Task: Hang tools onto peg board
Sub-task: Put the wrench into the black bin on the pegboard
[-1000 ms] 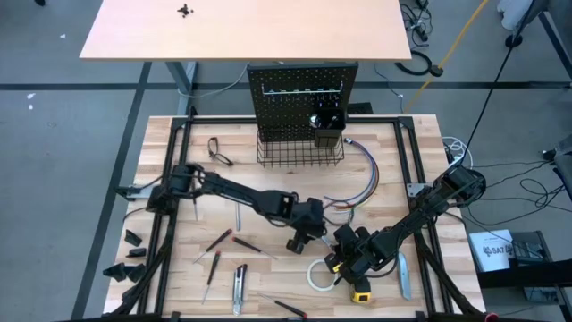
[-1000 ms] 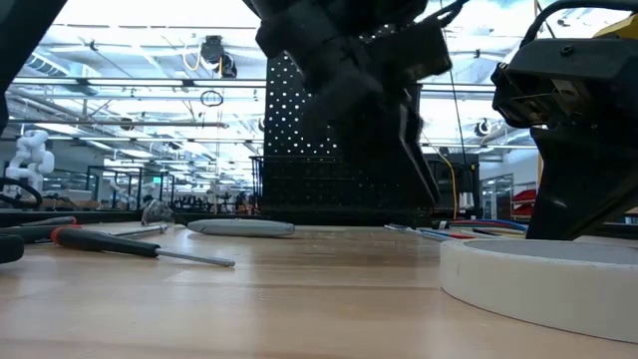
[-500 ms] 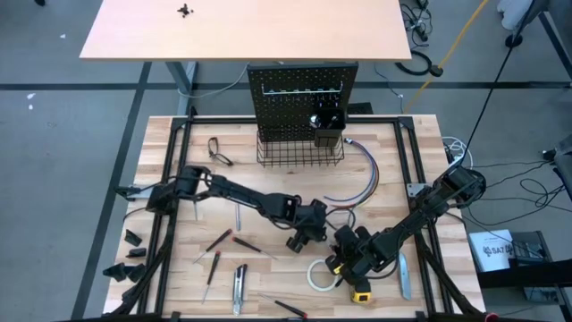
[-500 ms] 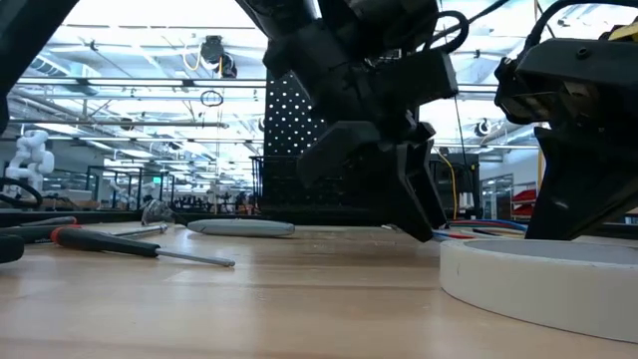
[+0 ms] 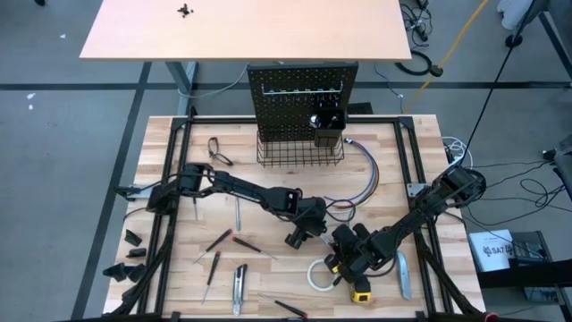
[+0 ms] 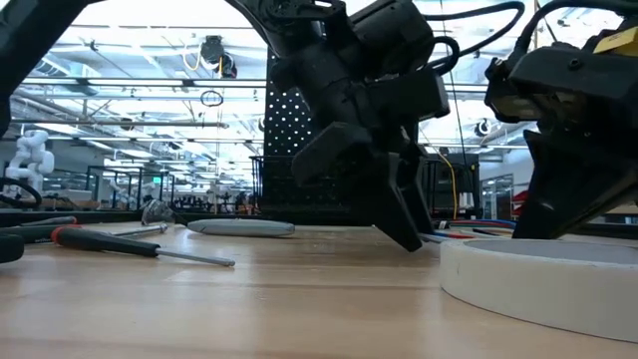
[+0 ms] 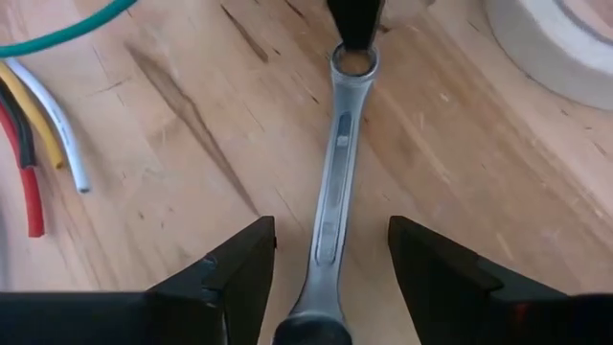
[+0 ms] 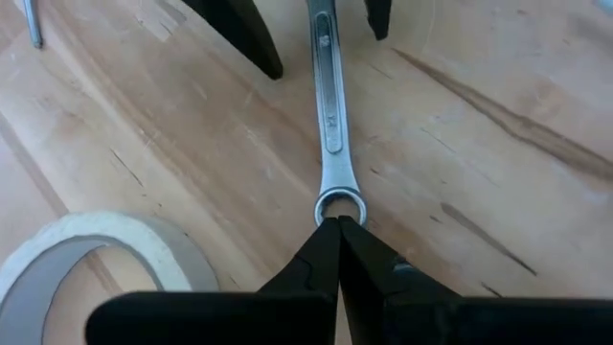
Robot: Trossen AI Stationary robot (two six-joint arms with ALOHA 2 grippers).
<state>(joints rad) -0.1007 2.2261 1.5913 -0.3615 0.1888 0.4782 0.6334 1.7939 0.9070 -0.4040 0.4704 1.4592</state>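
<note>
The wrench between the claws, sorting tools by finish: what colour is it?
Plain silver metal wrench, clearest in the left wrist view.

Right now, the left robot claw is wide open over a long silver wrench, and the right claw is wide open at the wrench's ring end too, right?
Not quite. The right gripper is shut, its fingers pressed together at the ring end of the long silver wrench, as the right wrist view shows. The left gripper is indeed open over the wrench.
</note>
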